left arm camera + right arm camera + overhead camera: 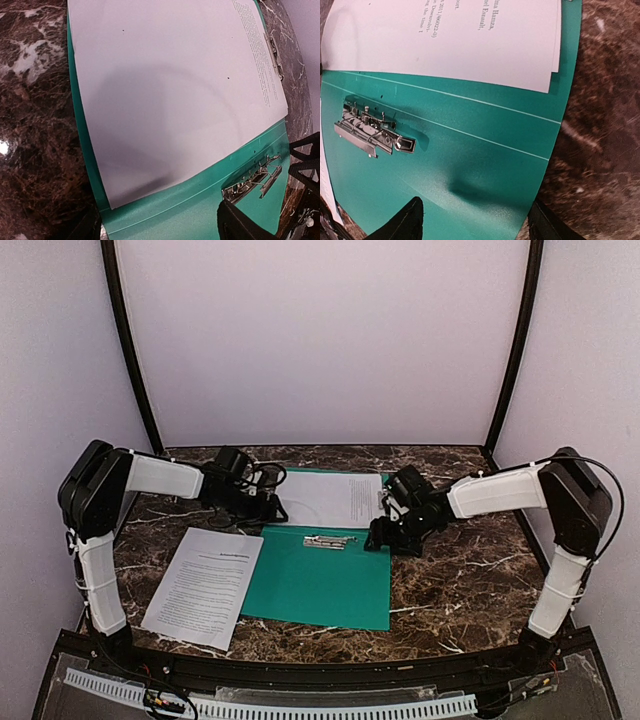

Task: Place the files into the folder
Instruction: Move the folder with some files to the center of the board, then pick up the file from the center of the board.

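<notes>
Folder (320, 590) lies open and flat in the top view, with the metal clip (328, 541) on its middle fold. The first sheet (335, 498) rests on the far half. The second sheet (205, 585) lies on the table (450, 580) along the folder's left edge, so by my reckoning you are about halfway. The left gripper (262, 508) sits at the first sheet's left side and the right gripper (383, 530) at the folder's right edge near the fold. Left wrist view: the fingers (240, 225) stand wide apart with nothing between them, low over the near corner of the first sheet (170, 90). That sheet sits inside the green border and stops short of the clip (255, 180). If you lift away, go straight up, because a sideways move could drag the corner askew. Right wrist view: the fingers (405, 222) are also wide and hold nothing, poised over bare green (485, 150) below the clip (372, 132). The sheet's printed end (445, 35) lies beyond the fold lines. I cannot tell whether these fingertips touch the plastic. For the second sheet, expect trouble, since thin paper flat on stone gives little to pinch. Consider pressing one pad on it and sliding it across onto the folder. Hold the folder down with the right arm so it does not skate, and keep the paper's leading edge from catching the clip.
</notes>
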Robot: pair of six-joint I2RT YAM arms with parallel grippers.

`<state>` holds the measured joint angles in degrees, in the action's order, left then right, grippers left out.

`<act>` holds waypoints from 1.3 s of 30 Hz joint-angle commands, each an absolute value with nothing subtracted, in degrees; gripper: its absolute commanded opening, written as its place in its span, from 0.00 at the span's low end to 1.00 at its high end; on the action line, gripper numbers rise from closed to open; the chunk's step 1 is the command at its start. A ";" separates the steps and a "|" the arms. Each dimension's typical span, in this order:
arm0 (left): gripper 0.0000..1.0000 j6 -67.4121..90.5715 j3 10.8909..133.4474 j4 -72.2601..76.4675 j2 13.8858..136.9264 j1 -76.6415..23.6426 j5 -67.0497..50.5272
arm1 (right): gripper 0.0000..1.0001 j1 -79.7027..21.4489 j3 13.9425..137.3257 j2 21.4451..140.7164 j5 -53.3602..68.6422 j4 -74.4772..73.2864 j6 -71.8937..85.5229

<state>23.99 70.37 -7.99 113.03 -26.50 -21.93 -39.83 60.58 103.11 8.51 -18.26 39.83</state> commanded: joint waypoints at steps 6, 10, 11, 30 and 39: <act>0.87 21.86 73.05 -18.29 113.91 -29.36 -16.88 | 0.75 -37.87 64.03 102.98 -3.04 -23.95 30.95; 0.93 20.66 70.97 -20.29 108.26 -29.30 -5.16 | 0.84 -38.79 64.20 99.20 -7.30 -24.40 29.11; 0.94 20.52 70.02 -20.60 107.22 -29.30 -2.04 | 0.86 -39.40 64.47 98.36 -7.86 -24.32 28.61; 0.99 24.06 47.27 -28.53 80.49 -17.49 5.09 | 0.89 -58.87 99.00 123.86 17.51 -20.04 25.90; 0.99 25.24 40.04 -27.03 75.08 -8.49 1.32 | 0.87 -60.74 114.65 136.28 27.75 -23.85 30.85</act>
